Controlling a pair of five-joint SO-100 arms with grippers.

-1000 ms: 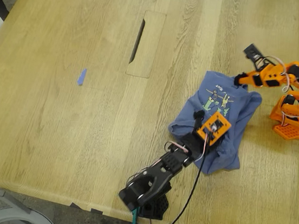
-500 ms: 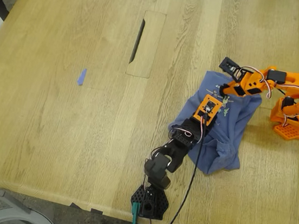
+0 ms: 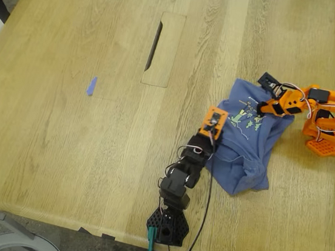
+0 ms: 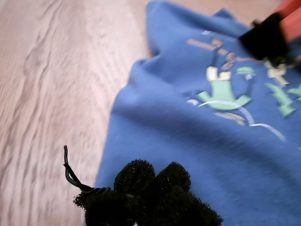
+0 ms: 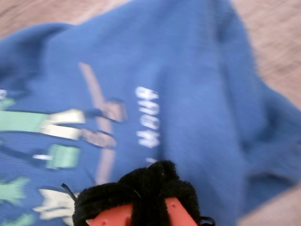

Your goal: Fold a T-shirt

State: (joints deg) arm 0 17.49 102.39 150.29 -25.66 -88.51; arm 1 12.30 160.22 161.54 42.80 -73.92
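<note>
The slate-blue T-shirt [image 3: 244,144] lies crumpled on the wooden table, print up, at the exterior view's right. Its green-and-yellow figures [image 4: 223,92] and white lettering [image 5: 148,117] show in the wrist views. My first gripper [image 3: 218,121], on the black arm, is at the shirt's left edge. Its black foam pads [image 4: 150,188] are together over the cloth; I cannot tell whether cloth is pinched. My second gripper [image 3: 259,107], on the orange arm, is down on the print. Its foam-covered fingertips [image 5: 141,190] are together.
A rectangular cable hatch with a slot [image 3: 163,48] is set in the table [image 3: 62,137] behind the shirt. A scrap of blue tape [image 3: 91,85] lies at the left. The orange arm's base [image 3: 323,140] stands by the right edge, the black arm's base [image 3: 167,226] at the front edge.
The black arm has stretched out and its gripper moved from the shirt's middle to its upper left edge. The orange gripper has come down from above the collar onto the print.
</note>
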